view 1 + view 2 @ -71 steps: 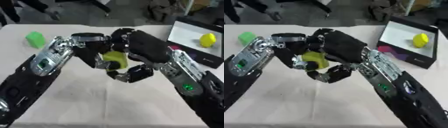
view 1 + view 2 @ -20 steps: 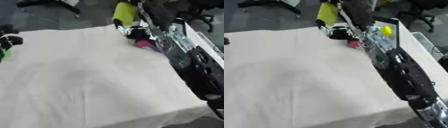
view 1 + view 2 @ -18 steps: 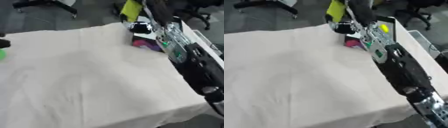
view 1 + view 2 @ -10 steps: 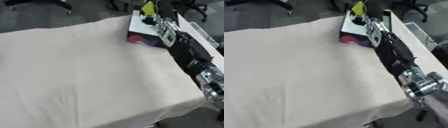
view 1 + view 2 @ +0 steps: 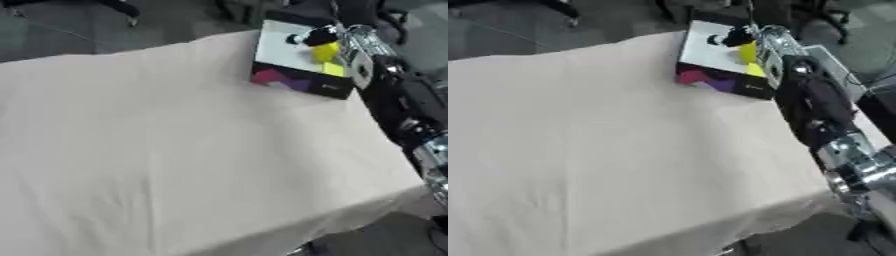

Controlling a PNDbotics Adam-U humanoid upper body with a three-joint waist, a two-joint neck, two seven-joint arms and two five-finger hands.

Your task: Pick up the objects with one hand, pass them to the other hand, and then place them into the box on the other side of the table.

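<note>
The open box [image 5: 284, 51], white inside with a black, purple-patterned front wall [image 5: 297, 82], stands at the table's far right. My right hand [image 5: 311, 37] reaches over its inside, with the arm [image 5: 394, 95] running down the right edge. A yellow object [image 5: 325, 51] lies just under the hand, touching or nearly touching it. A yellow-green piece [image 5: 333, 69] shows beside the wrist by the box's near wall. The hand is open and holds neither one. My left hand is out of sight.
A cream cloth [image 5: 157, 140] covers the table, its near right corner [image 5: 394, 192] dropping off to dark floor. Chair legs and dark shapes [image 5: 710, 7] stand beyond the far edge behind the box.
The camera has swung, shifting the whole picture. My right hand has carried the yellow-green object from above the table's middle down over the inside of the box.
</note>
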